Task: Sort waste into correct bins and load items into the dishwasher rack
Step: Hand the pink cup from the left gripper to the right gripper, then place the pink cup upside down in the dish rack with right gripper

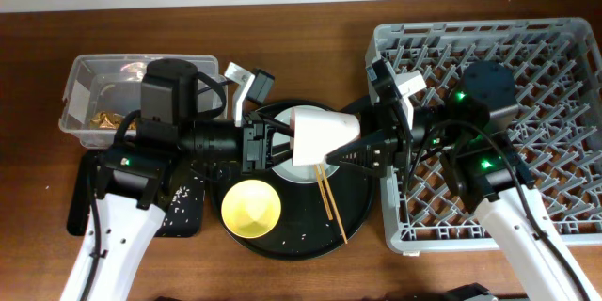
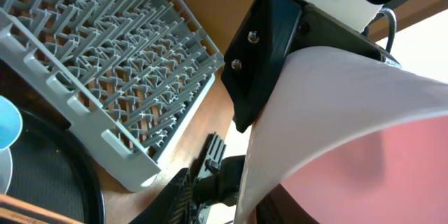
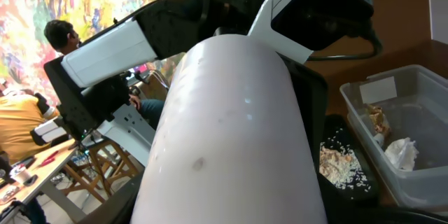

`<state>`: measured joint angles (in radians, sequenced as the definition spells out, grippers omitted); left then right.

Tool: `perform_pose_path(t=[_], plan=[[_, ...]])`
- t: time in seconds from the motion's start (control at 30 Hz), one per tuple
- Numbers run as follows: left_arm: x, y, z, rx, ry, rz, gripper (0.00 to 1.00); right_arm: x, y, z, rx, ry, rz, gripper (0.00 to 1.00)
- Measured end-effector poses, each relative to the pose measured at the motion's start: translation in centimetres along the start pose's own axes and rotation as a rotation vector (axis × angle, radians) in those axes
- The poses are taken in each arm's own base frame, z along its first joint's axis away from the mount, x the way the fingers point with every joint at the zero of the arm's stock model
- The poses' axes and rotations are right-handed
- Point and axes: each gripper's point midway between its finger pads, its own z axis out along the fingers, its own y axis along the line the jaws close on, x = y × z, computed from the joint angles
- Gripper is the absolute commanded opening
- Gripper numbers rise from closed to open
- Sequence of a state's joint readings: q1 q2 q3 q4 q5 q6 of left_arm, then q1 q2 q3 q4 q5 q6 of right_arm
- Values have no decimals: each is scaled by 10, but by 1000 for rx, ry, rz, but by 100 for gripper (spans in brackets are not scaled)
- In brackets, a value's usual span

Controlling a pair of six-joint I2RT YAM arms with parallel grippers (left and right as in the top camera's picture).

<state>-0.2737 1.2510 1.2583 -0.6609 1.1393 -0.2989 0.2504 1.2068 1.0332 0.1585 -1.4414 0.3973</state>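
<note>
A small pink cup point(image 1: 320, 136) hangs on its side above the round black tray, between my two grippers. My left gripper point(image 1: 282, 141) is part open at its open rim; the pink inside point(image 2: 364, 161) fills the left wrist view. My right gripper point(image 1: 362, 153) grips the cup's body from the rack side; the pale outer wall point(image 3: 231, 133) fills the right wrist view, a finger against each side. The yellow bowl point(image 1: 250, 207), pale plate point(image 1: 299, 171) and chopsticks point(image 1: 329, 198) lie on the round tray. The blue cup point(image 2: 8, 122) shows at the left wrist view's edge. The grey rack point(image 1: 527, 47) stands at the right.
The clear box point(image 1: 89, 94) at the back left holds tan scraps and a white tissue point(image 3: 400, 152). The shallow black tray point(image 1: 183, 212) in front of it carries rice and crumbs point(image 3: 339, 164). The round black tray point(image 1: 310, 240) sits close against the rack.
</note>
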Motion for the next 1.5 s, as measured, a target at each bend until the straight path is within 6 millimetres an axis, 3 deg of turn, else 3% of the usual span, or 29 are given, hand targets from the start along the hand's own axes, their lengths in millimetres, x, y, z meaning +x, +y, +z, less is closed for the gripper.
perform_pose_path(t=[0.23,0.4,0.5,0.53,0.63,0.73,0.83,0.9,1.0,1.07,1.1,1.13,1.2,1.23,1.3,1.4,1.5], plan=[[5,2,-1,-26,12,-40,29,0,-1,0,0,0,-2,50],[5,10,-3,-79,4,-53,48,0,-2,0,4,-2,-1,50],[-5,31,-12,-202,-55,-44,50,-4,-13,-9,57,-27,21,50],[-10,44,-20,-283,-87,-46,50,-9,-17,-16,77,-40,13,50],[-17,113,-56,-575,-171,-134,56,-24,-16,-40,138,-76,-11,50],[-19,131,-74,-672,-207,-161,56,-30,-30,-66,225,-119,27,50],[-17,134,-76,-692,-204,-171,59,-40,-50,-96,357,-206,109,50],[-15,135,-77,-699,-200,-177,67,-48,-72,-125,502,-310,192,50],[-13,136,-77,-704,-195,-181,81,-43,-103,-154,684,-410,299,50],[-13,137,-78,-709,-194,-180,94,-27,-134,-176,841,-439,372,50],[-12,137,-78,-709,-192,-181,96,-16,-148,-184,901,-430,398,50],[-11,137,-78,-712,-188,-189,97,8,-170,-196,990,-396,456,50],[-10,138,-78,-713,-186,-193,99,39,-188,-209,1095,-336,545,49],[-9,138,-78,-713,-184,-193,99,52,-194,-216,1153,-298,580,49],[-8,138,-78,-714,-182,-197,99,60,-194,-231,1274,-218,615,49],[-8,138,-78,-714,-182,-197,99,40,-179,-249,1474,-76,587,50],[-8,138,-78,-714,-182,-197,99,27,-178,-240,1577,44,507,50]])
